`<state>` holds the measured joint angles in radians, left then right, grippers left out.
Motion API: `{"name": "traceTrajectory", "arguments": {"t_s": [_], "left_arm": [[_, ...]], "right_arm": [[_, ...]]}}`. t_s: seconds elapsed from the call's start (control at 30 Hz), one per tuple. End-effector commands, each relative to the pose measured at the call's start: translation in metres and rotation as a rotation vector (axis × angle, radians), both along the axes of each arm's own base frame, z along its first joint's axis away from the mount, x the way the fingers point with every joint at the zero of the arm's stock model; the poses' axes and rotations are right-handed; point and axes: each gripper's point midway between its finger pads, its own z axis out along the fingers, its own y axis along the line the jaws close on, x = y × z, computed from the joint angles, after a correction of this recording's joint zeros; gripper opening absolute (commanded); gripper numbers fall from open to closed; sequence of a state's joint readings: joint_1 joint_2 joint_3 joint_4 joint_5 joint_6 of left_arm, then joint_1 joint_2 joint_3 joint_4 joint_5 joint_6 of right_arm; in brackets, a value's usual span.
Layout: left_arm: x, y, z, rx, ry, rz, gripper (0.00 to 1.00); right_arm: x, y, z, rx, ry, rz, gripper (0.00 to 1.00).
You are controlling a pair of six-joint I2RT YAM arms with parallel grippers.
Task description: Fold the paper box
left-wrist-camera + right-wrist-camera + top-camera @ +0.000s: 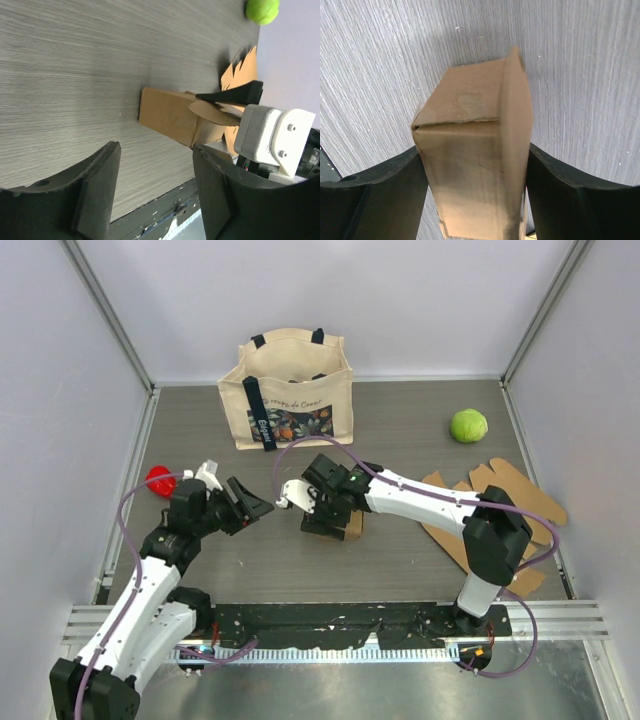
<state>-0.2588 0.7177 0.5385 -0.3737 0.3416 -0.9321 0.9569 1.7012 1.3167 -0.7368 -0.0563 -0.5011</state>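
The paper box (475,165) lies on the worktop (420,445), in front of the tote bag (290,390). The right gripper (476,172) is opening around it. The left gripper (156,187), spread and empty, hovers in front of the bag's left corner.

The brown paper box (470,165) lies flat, folded into a block.

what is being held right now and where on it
Nothing is being held; the right jaws are opening around the paper box. The left jaws stand open and hold nothing.
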Motion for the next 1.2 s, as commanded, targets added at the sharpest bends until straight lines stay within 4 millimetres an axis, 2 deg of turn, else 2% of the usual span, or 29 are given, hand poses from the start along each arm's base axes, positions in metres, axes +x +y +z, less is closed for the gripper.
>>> {"name": "traceTrajectory", "arguments": {"t_s": [0.0,0.17,0.33,0.4,0.43,0.5,0.53,0.63,0.73,0.87,0.97,1.03,1.17], "left_arm": [[-0.004,-0.011,0.005,0.046,-0.051,-0.15,0.61],[0.003,-0.026,0.003,0.041,-0.083,-0.205,0.6],[0.018,-0.041,0.008,0.072,-0.17,-0.243,0.7],[0.021,-0.051,0.014,0.091,-0.215,-0.271,0.76],[0.019,-0.062,0.016,0.094,-0.24,-0.306,0.78],[0.023,-0.071,0.022,0.116,-0.28,-0.319,0.8],[0.021,-0.082,0.022,0.135,-0.293,-0.36,0.8],[0.023,-0.095,0.022,0.185,-0.312,-0.409,0.79],[0.023,-0.092,0.024,0.234,-0.328,-0.425,0.76],[0.019,-0.084,0.031,0.296,-0.409,-0.446,0.72],[0.008,-0.086,0.034,0.355,-0.491,-0.524,0.76],[-0.002,-0.094,0.035,0.377,-0.537,-0.592,0.79],[-0.013,-0.11,0.034,0.434,-0.626,-0.732,0.82]], "right_arm": [[-0.003,0.007,0.004,0.016,0.036,0.021,0.77],[0.006,0.004,0.005,0.058,-0.018,-0.044,0.86],[0.005,0.003,0.028,0.141,-0.057,-0.063,0.86],[0.005,-0.004,0.03,0.136,-0.071,-0.074,0.87],[0.005,-0.006,0.038,0.15,-0.091,-0.079,0.87],[0.007,-0.014,0.039,0.151,-0.097,-0.087,0.87],[0.008,-0.015,0.046,0.167,-0.111,-0.09,0.87],[0.007,-0.022,0.047,0.17,-0.125,-0.098,0.87],[0.005,-0.031,0.047,0.178,-0.132,-0.119,0.87],[0.001,-0.041,0.046,0.219,-0.15,-0.145,0.87],[-0.002,-0.042,0.045,0.254,-0.15,-0.158,0.87],[-0.004,-0.04,0.053,0.299,-0.165,-0.16,0.87],[-0.009,-0.043,0.048,0.317,-0.16,-0.155,0.87]]}}
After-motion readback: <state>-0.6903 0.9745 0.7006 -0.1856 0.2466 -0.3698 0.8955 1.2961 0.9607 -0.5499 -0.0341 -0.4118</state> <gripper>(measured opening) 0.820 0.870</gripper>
